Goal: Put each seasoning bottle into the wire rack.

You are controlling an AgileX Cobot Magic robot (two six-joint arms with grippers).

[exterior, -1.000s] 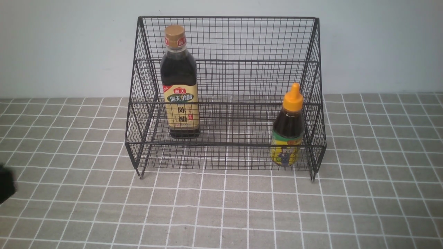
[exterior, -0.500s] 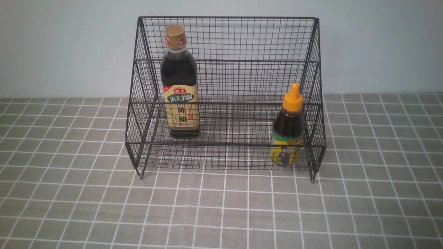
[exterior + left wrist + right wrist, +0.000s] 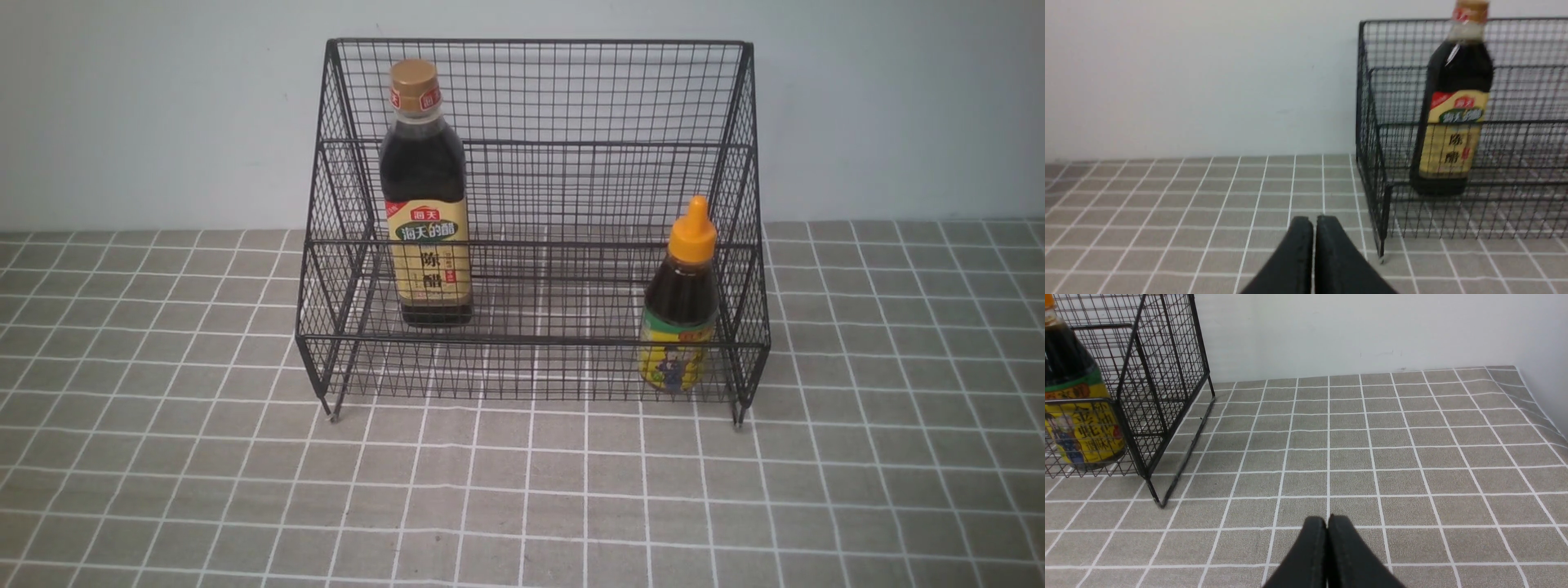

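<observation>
Grey checked tablecloth [image 3: 163, 490]; wire rack [image 3: 531, 98] standing on it.

- Wire rack [image 3: 531, 196]: black mesh.
- Tall bottle [image 3: 424, 196]: dark liquid, gold cap, tan label with red and green.
- Squat bottle [image 3: 679, 306]: dark liquid, orange nozzle, yellow-green cartoon label.
- Tablecloth [image 3: 522, 490]: grey-brown, white grid.
- Wall [image 3: 163, 106]: pale.

Pale plain wall [image 3: 163, 114] is seen at back; table is covered w/ grey white-gridded cloth [image 3: 522, 490], evenly lit.

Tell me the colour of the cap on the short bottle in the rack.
Orange, on the short bottle in the rack; clearest in the front view.
</observation>
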